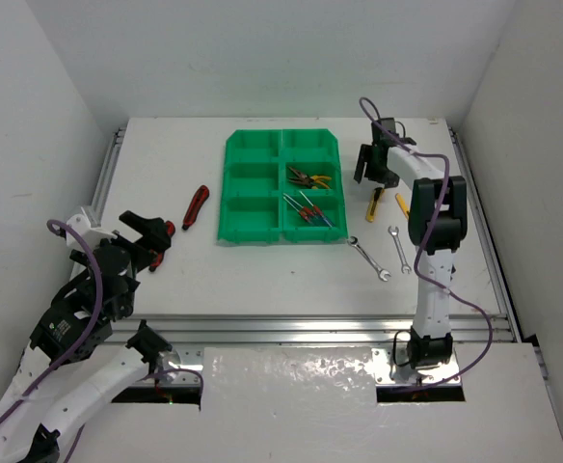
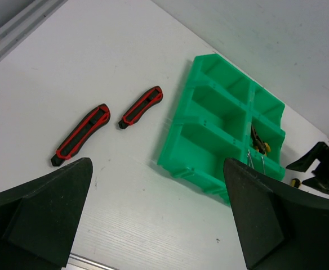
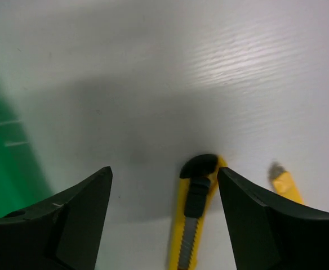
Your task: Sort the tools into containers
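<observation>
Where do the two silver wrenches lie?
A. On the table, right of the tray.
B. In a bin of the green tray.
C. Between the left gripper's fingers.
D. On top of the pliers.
A: both wrenches lie on the table to the right of the tray, outside every bin.

Sorting under way: the bright green six-bin tray (image 1: 255, 178) lies flat, with yellow-handled pliers (image 1: 308, 177) in its right middle bin and blue-handled screwdrivers (image 1: 308, 209) in its right near bin. Two red-and-black knives (image 2: 81, 134) lie loose on its left. Two yellow knives (image 1: 375, 204) and two silver wrenches (image 1: 367, 258) lie on its right.
</observation>
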{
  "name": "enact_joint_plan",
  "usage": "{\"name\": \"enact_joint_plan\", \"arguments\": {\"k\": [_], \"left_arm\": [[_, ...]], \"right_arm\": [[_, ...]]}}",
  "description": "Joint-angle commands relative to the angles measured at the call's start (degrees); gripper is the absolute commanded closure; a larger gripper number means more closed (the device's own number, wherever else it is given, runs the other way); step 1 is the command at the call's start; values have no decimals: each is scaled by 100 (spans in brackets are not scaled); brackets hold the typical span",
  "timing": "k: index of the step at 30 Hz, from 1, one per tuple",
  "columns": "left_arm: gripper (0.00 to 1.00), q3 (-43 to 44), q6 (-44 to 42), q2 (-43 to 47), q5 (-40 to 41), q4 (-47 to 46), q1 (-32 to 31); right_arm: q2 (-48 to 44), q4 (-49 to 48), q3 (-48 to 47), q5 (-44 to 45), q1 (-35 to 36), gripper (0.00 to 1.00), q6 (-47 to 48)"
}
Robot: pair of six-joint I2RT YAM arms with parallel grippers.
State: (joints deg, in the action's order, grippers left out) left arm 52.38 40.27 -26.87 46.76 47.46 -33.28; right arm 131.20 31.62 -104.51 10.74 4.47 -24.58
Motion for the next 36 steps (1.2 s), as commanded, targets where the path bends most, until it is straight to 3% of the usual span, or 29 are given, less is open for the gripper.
{"name": "enact_joint_plan", "arguments": {"k": [1, 8, 10, 16, 23, 31, 36], "left_arm": [[0, -17, -142, -46, -88, -272, 67], [0, -26, -186, -29, -132, -308, 67], [0, -26, -186, -20, -141, -325, 67], [0, -44, -239, -28, -211, -387, 76], [0, -61, -300, -72, -299, -431, 93], [0, -70, -336, -108, -361, -475, 102], [0, -88, -371, -108, -414, -519, 93]], "right_arm": [[221, 64, -70, -10, 89, 26, -398], [48, -190, 588, 85, 89, 40, -522], [-67, -331, 861, 86, 89, 33, -495], [-340, -341, 959, 42, 89, 32, -100], [-972, -639, 1318, -731, 89, 24, 172], [-1324, -621, 1634, -696, 28, 14, 498], [-1360, -736, 2066, -416, 1, 13, 1323]]}}
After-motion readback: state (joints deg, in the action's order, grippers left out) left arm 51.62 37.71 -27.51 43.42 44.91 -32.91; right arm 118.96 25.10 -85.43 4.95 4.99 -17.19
